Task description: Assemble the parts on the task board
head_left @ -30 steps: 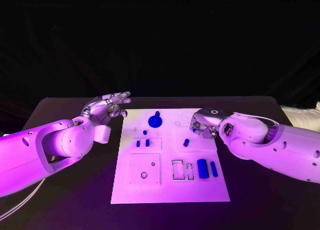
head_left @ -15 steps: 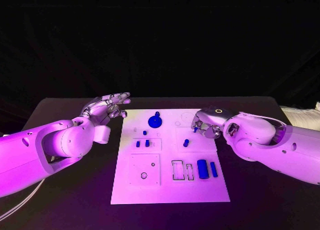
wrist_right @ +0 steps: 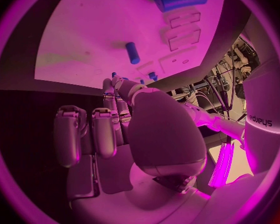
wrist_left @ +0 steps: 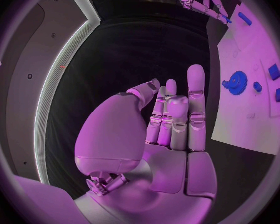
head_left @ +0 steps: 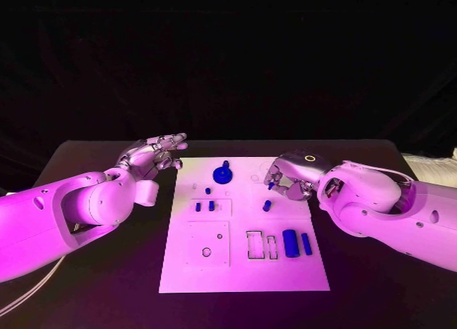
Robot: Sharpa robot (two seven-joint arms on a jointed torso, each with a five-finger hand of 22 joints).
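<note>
The task board lies flat in the middle of the black counter, its blue parts spread across it so each can be reached from above: a gear-like part toward the upper centre of the frame, a short peg mid-board, a larger cylinder lower right. The right hand hangs over the board's upper right edge, its fingertips pinching what looks like a small blue part, probably to seat it in a socket. The left hand hovers off the board's upper left corner, fingers apart and holding nothing, likely waiting clear. The right wrist view shows "sharpa" printed on the arm.
</note>
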